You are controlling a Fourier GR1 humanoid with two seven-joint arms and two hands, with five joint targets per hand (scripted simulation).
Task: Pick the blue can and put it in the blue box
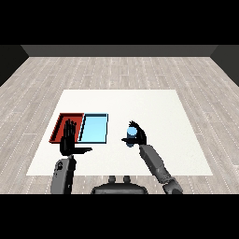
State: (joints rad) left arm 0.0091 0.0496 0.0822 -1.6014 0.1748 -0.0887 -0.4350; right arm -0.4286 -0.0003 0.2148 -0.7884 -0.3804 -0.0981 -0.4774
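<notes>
A small blue can (132, 132) is held in my right hand (138, 137), whose fingers and thumb curl round it, right of the trays and near the table's middle front. The light blue tray (94, 128) lies to the left of that hand, a short gap away, with nothing inside it. My left hand (69, 142) is raised with straight fingers and thumb spread, in front of the red tray (61, 125) and partly covering its near edge.
The white table (154, 107) stretches wide to the right and behind the trays. The red tray touches the blue tray's left side. A grey wood floor surrounds the table.
</notes>
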